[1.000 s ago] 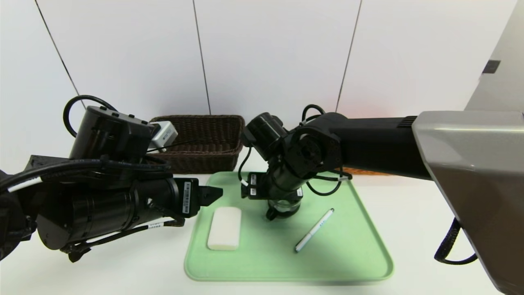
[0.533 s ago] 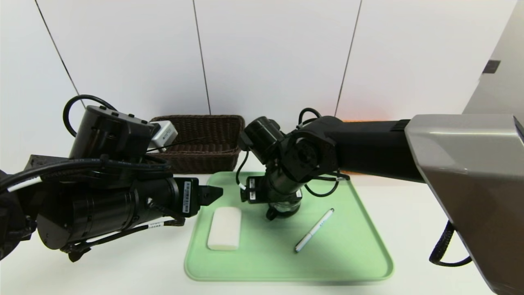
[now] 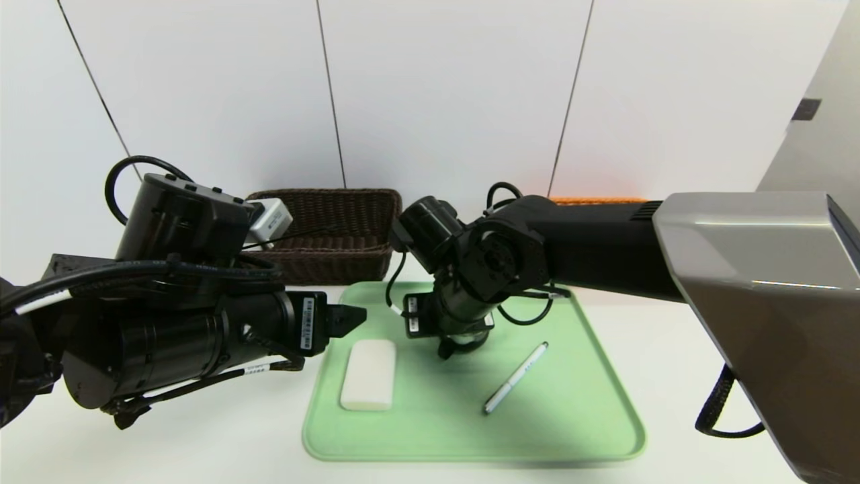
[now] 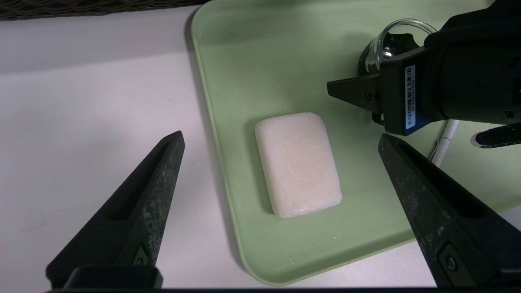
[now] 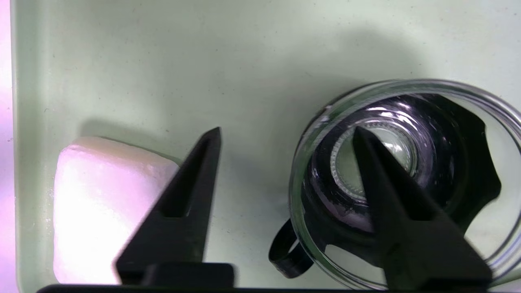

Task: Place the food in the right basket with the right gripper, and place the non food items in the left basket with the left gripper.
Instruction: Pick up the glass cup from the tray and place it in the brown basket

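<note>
White block [image 3: 367, 383], pen [image 3: 515, 377] and glass cup [image 5: 403, 179] lie on a green tray [image 3: 571, 430] on the white surface [image 3: 201, 444] before white wall panels; the dark basket [image 3: 336, 232] stands behind. Left pincer [image 4: 281, 175] gapes wide; right pincer [image 5: 287, 142] straddles the cup's rim, part open.

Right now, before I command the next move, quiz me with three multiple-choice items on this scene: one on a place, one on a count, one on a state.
1. Where does the white block lie?
A) on a shelf B) on the green tray C) on a chair
2. How many loose things are on the tray?
A) one B) five C) three
3. How do the right gripper's fingers stand?
A) apart, astride the glass cup's wall B) shut tight, empty C) shut on the block

1 B: it rests on the tray.
2 C: block, cup and pen.
3 A: one finger inside the cup, one outside.
</note>
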Available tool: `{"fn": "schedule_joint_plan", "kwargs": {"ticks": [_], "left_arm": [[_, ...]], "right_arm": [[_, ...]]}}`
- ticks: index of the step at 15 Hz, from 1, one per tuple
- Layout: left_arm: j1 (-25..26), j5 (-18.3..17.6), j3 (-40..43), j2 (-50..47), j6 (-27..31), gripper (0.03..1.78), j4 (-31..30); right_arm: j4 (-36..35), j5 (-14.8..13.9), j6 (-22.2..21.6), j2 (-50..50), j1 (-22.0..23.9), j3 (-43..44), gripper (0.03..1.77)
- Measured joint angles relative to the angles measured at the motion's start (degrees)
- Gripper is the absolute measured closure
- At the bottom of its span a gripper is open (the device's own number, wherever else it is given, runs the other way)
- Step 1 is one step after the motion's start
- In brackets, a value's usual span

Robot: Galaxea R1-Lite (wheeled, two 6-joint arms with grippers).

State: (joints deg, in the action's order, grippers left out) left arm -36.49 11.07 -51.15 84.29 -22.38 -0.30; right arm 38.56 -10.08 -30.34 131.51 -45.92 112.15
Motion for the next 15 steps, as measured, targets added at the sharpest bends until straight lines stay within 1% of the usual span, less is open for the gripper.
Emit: {"fn": "schedule_joint_plan", "kwargs": {"ticks": [2,3,4,11,15], "left_arm": [[0.0,0.01,0.0,0.06,-0.02,0.12,0.0],[0.0,0.0,0.0,0.06,-0.05,0.12,-0.02],[0.0,0.01,0.0,0.06,-0.02,0.12,-0.02],[0.0,0.0,0.02,0.09,-0.93,0.12,-0.02],[0.09,0.15,0.0,0.0,-0.96,0.12,-0.02]], "right_arm": [[-0.02,0.0,0.09,0.07,-0.02,-0.02,0.98],[0.0,0.06,0.09,0.07,0.0,-0.02,1.14],[-0.37,-0.13,0.22,0.05,0.0,0.09,1.64],[0.33,0.28,-0.05,-1.16,0.09,-0.05,1.66],[0.22,0.09,0.16,-3.56,0.04,-0.06,1.69]]}}
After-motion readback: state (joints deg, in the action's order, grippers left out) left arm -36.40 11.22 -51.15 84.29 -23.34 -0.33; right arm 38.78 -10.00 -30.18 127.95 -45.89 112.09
